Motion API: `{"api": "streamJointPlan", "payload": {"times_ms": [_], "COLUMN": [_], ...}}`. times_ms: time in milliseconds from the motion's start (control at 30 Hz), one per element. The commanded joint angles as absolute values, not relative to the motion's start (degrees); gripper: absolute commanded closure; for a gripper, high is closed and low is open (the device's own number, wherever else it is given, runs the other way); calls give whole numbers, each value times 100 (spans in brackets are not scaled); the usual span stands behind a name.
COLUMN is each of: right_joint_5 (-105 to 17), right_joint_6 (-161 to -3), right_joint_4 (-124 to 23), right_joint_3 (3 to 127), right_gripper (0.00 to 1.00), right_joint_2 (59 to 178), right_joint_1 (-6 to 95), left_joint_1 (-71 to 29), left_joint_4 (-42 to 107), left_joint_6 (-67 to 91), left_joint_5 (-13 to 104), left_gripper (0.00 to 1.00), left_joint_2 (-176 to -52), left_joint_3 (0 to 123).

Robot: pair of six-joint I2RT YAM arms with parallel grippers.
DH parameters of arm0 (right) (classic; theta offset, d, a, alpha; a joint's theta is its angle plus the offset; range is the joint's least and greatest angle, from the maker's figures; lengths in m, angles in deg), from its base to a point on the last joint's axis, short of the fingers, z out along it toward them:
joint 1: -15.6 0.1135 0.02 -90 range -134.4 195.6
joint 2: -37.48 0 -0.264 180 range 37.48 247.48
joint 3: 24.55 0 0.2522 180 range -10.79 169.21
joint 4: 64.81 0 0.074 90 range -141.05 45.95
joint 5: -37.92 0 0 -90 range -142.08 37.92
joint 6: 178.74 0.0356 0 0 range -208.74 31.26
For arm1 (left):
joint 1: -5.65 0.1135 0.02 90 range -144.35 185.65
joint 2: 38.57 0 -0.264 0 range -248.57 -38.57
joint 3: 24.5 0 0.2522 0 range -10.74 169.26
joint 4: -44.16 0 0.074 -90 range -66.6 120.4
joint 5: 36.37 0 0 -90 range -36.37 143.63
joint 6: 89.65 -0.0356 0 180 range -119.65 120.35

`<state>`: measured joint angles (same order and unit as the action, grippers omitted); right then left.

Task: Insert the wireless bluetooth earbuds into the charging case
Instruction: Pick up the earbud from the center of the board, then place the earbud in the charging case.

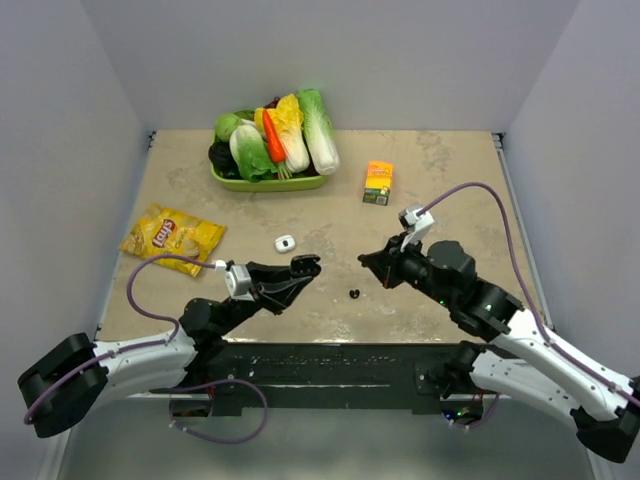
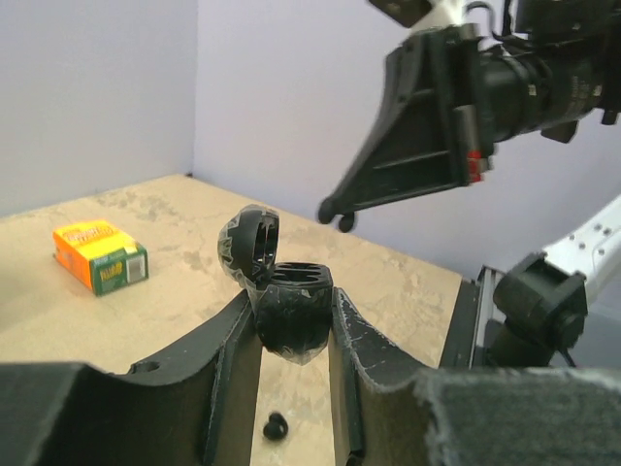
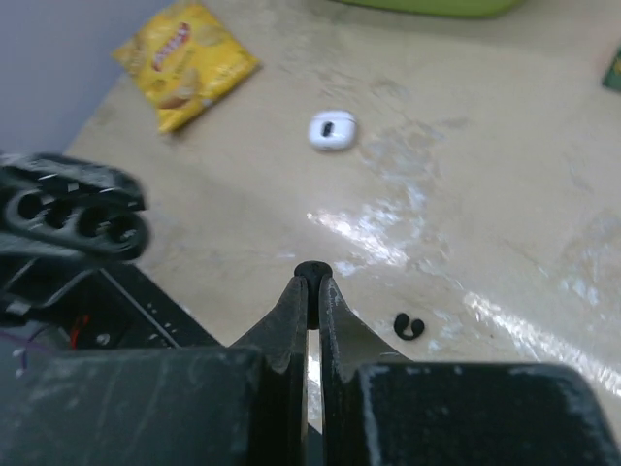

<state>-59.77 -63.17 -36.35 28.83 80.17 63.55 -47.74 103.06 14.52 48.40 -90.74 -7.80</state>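
Note:
My left gripper [image 1: 300, 270] is shut on the black charging case [image 2: 291, 325] and holds it above the table, lid [image 2: 250, 238] swung open and sockets facing up. My right gripper [image 3: 312, 288] is shut on one black earbud [image 3: 312, 271], pinched at the very fingertips. It hangs in the air a short way right of the case [image 1: 307, 264]. In the left wrist view that gripper [image 2: 337, 214] hovers above and beyond the case. A second black earbud [image 1: 353, 293] lies on the table between the arms [image 3: 409, 326]. A small white piece [image 1: 285, 242] lies farther back.
A green tray [image 1: 300, 184] of vegetables stands at the back. A yellow chips bag [image 1: 172, 236] lies at the left. A small orange box [image 1: 378, 182] stands at the back right. Walls close the table on three sides.

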Motion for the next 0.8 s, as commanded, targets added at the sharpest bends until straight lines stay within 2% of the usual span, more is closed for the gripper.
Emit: {"api": "streamJointPlan", "payload": {"times_ms": [0, 200, 400, 767], "right_joint_5": [-4700, -4040, -3242, -2202], "right_joint_6": [-7440, -8292, -8654, -8733], "right_joint_4": [-2726, -1925, -1896, -1932], "right_joint_3": [3726, 4684, 5046, 5197], "right_gripper": [100, 100, 100, 100], "right_joint_2": [7703, 7290, 7517, 8045], "right_joint_1": [6420, 6421, 6438, 6570], "left_joint_1": [-4114, -3444, -3434, -3425], "left_joint_4": [11171, 11891, 12670, 13452], "left_joint_6": [2318, 3260, 4112, 5184], "left_joint_5": [3779, 2026, 839, 170], "left_gripper": [100, 100, 100, 100], "left_joint_2": [-9051, -9403, -10211, -11098], "left_joint_3": [-108, 200, 745, 1290]}}
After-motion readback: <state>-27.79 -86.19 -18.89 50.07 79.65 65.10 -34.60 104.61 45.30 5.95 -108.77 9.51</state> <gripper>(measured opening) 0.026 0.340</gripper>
